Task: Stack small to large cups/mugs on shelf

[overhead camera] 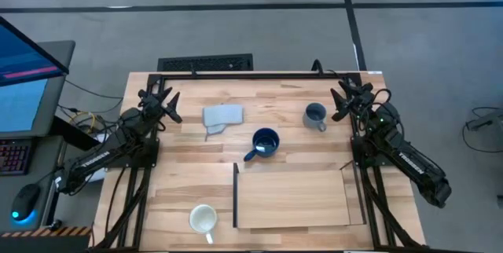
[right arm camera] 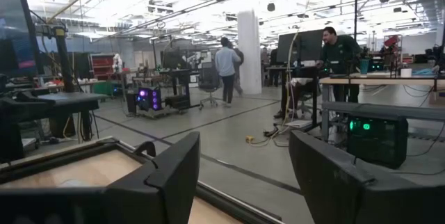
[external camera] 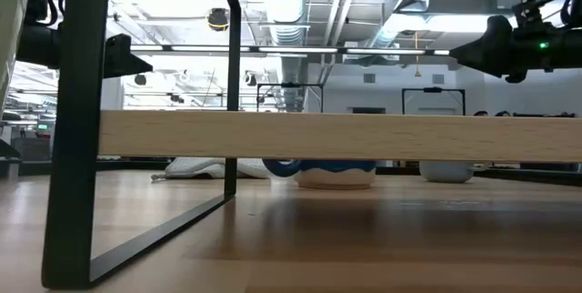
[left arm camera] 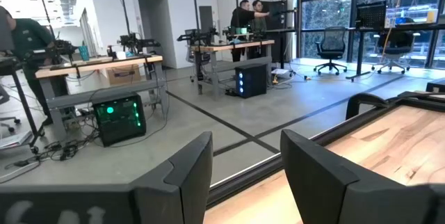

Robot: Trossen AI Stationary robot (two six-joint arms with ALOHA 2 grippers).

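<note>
In the high view the small grey-blue mug (overhead camera: 315, 115) stands upright near the table's far right. The navy mug (overhead camera: 265, 142) stands mid-table, just beyond the shelf's far edge. The white mug (overhead camera: 203, 219) stands near the front, left of the shelf (overhead camera: 292, 198), a pale board whose dark upright strip (overhead camera: 235, 194) runs along its left side. My left gripper (overhead camera: 168, 102) hovers open at the far left corner. My right gripper (overhead camera: 343, 100) hovers open at the far right, beside the grey-blue mug. Both wrist views look out past the table's far edge.
A folded grey cloth (overhead camera: 222, 117) lies on the table between the left gripper and the navy mug. In the low view the shelf board (external camera: 336, 136) spans the picture on its dark frame (external camera: 77, 129). People stand at workbenches in the room beyond.
</note>
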